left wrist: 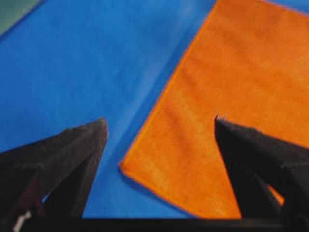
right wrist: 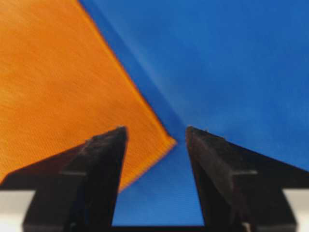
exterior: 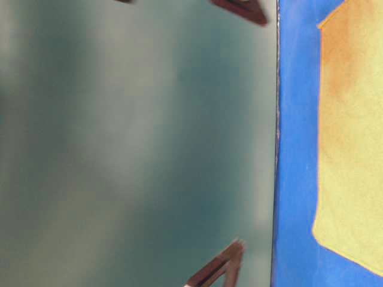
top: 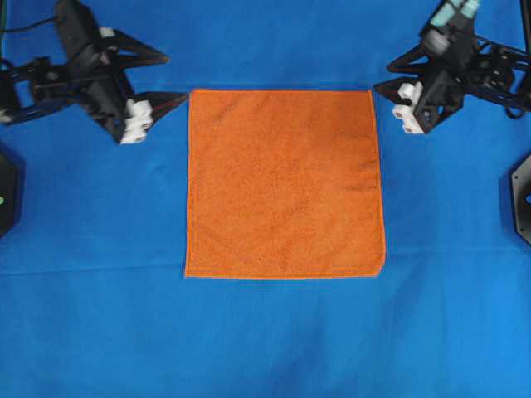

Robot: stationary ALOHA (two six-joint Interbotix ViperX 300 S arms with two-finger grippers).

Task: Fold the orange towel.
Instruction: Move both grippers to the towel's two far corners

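Your square orange terry towel (top: 284,183) lies flat and unfolded in the middle of the large blue cloth (top: 265,340). Your left gripper (top: 170,101) hangs with jaws spread, empty, just beside the towel's far left corner. Your right gripper (top: 383,87) hangs likewise spread and empty just beside its far right corner.

No text, label, brand, number or sign can be read anywhere in these views.

Both arms reach in from the far side, 1 at each upper corner. The left pincer (top: 158,106) and right pincer (top: 390,98) both hover with jaws spread wide, holding nothing.
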